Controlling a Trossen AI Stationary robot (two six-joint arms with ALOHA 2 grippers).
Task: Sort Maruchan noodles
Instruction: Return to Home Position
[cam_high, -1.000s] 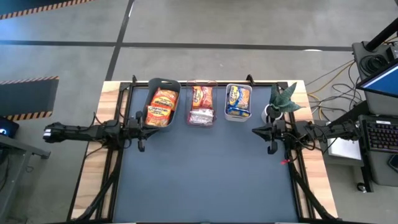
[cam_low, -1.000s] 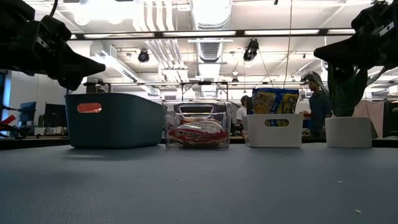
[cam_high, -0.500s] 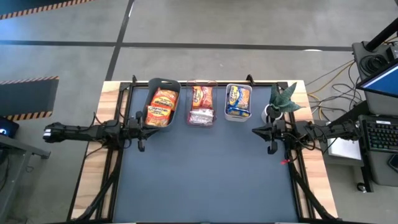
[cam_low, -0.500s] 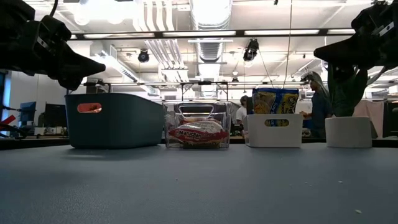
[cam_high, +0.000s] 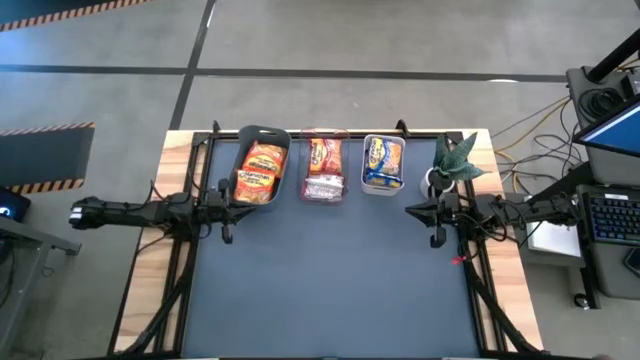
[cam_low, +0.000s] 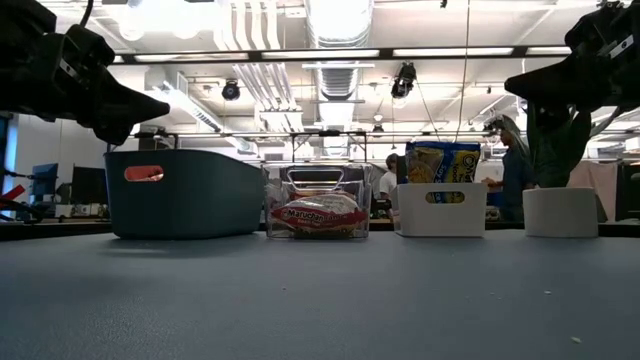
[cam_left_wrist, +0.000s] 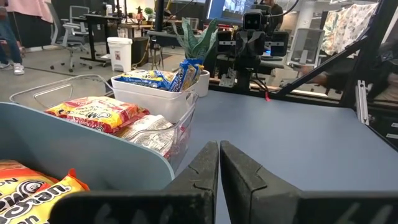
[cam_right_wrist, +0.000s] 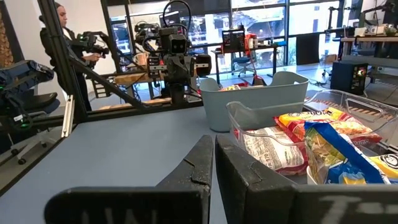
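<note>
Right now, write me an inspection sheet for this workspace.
Surface: dark mat on a wooden table.
Job's things: orange packs in the teal bin, red packs in the clear bin, blue packs in the white bin; the bins stand in a row at the far edge.
Clutter: potted plant right of the white bin.
Grippers: left jaws shut, empty, raised at the mat's left edge; right jaws shut, empty, raised at its right edge.
Cables: loose cables on the floor right of the table.
Surroundings: keyboard at right; a person beyond the table.
</note>
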